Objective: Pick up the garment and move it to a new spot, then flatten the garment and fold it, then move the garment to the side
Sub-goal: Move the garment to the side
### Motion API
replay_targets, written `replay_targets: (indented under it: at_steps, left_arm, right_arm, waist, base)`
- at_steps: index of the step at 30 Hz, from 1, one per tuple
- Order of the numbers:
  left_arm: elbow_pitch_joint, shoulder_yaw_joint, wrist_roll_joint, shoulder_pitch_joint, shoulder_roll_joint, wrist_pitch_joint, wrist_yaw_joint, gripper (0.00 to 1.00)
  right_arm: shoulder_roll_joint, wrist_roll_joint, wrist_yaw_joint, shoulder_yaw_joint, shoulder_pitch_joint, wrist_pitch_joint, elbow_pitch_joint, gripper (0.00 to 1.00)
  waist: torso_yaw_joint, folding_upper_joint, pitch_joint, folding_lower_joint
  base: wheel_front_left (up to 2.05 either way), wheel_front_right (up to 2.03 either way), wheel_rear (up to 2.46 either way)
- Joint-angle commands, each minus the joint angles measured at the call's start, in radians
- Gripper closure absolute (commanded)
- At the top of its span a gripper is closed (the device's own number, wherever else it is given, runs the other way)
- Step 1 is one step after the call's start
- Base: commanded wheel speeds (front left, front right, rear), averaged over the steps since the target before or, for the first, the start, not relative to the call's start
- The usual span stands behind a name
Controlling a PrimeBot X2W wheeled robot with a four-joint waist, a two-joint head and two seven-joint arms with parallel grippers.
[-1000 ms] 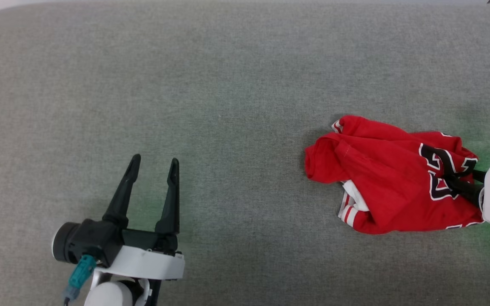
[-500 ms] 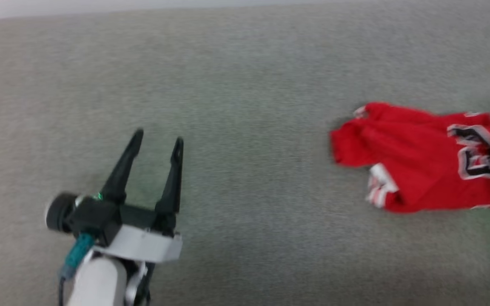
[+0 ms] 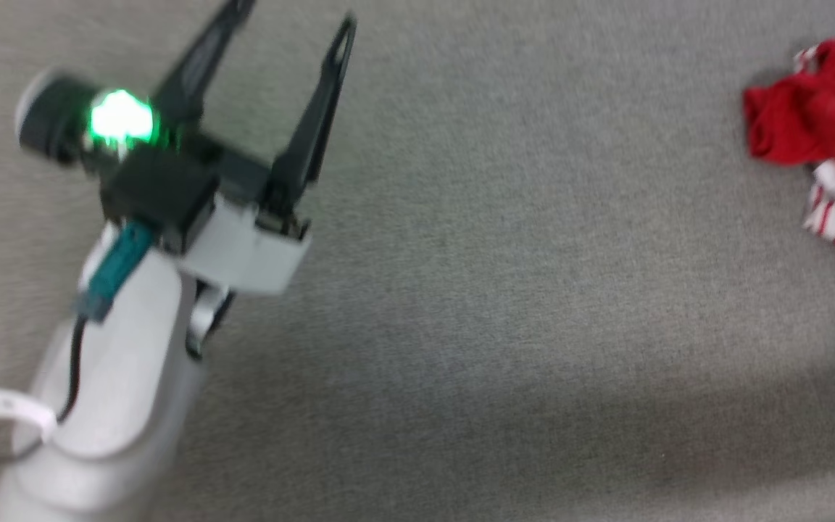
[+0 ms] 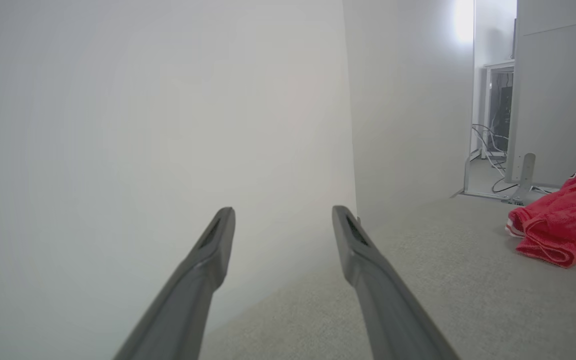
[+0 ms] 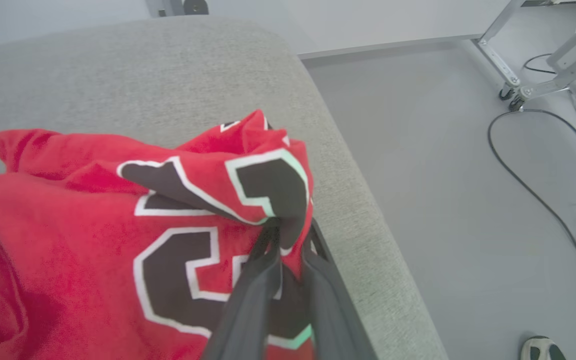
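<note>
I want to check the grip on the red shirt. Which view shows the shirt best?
The right wrist view: the garment is close and sharp, and the right hand pinches a fold at its lettering. The head view shows a blurred piece at its right edge; the left wrist view, a bunched part far right.

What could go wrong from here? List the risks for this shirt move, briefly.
1. The right gripper pinches only a small fold of the garment at the lettering, so the cloth may slip out when lifted.
2. That pinch sits close to the edge of the gray cushion. A slip there could drop the garment onto the floor.
3. The left gripper is open and well away, so a one-arm move may leave the garment bunched.
</note>
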Motion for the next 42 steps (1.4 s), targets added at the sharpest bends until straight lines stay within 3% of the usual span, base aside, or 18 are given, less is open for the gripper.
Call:
replay_targets:
  at_steps: [1, 11, 21, 22, 23, 24, 30, 42]
  left_arm:
    - [0.007, -0.013, 0.002, -0.045, 0.011, 0.001, 0.001, 0.0]
    - [0.073, -0.121, -0.014, -0.257, 0.045, 0.001, 0.001, 0.0]
    - [0.091, -0.128, -0.023, -0.276, 0.067, 0.001, 0.001, 0.0]
    - [0.091, -0.125, -0.024, -0.269, 0.069, 0.001, 0.001, 0.0]
    - [0.091, -0.121, -0.025, -0.261, 0.069, 0.001, 0.002, 0.0]
    - [0.09, -0.118, -0.025, -0.252, 0.069, 0.001, 0.002, 0.0]
    - [0.083, -0.1, -0.039, -0.137, 0.031, 0.001, 0.015, 0.0]
    - [0.094, -0.002, -0.06, 0.198, -0.082, 0.001, 0.015, 0.0]
  right_arm:
    - [0.007, -0.016, -0.002, 0.004, -0.042, -0.026, 0.029, 1.0]
    - [0.051, -0.135, -0.002, 0.037, -0.312, -0.23, 0.354, 1.0]
    - [0.1, -0.201, -0.002, 0.087, -0.451, -0.356, 0.526, 1.0]
    - [0.105, -0.206, -0.002, 0.094, -0.457, -0.367, 0.537, 0.91]
    - [0.107, -0.213, -0.002, 0.1, -0.462, -0.378, 0.549, 0.57]
    - [0.11, -0.217, -0.002, 0.108, -0.461, -0.386, 0.557, 0.01]
    - [0.103, -0.217, -0.002, 0.152, -0.406, -0.431, 0.566, 0.0]
    - [0.13, -0.12, -0.002, 0.353, -0.203, -0.447, 0.348, 0.0]
  waist:
    - [-0.078, -0.0001, 0.11, 0.0]
    - [-0.081, -0.0001, 0.205, 0.0]
    - [-0.065, -0.0001, 0.234, 0.0]
    - [-0.064, -0.0001, 0.231, 0.0]
    - [-0.064, -0.0001, 0.227, 0.0]
    - [-0.064, -0.0001, 0.22, 0.0]
    - [-0.046, -0.0001, 0.099, 0.0]
    - [0.055, -0.0001, -0.196, 0.0]
  base:
    - [0.0, 0.0, 0.0]
    - [0.0, 0.0, 0.0]
    - [0.0, 0.0, 0.0]
    - [0.0, 0.0, 0.0]
    - [0.0, 0.0, 0.0]
    - [0.0, 0.0, 0.0]
    - [0.0, 0.0, 0.0]
    - [0.0, 0.0, 0.0]
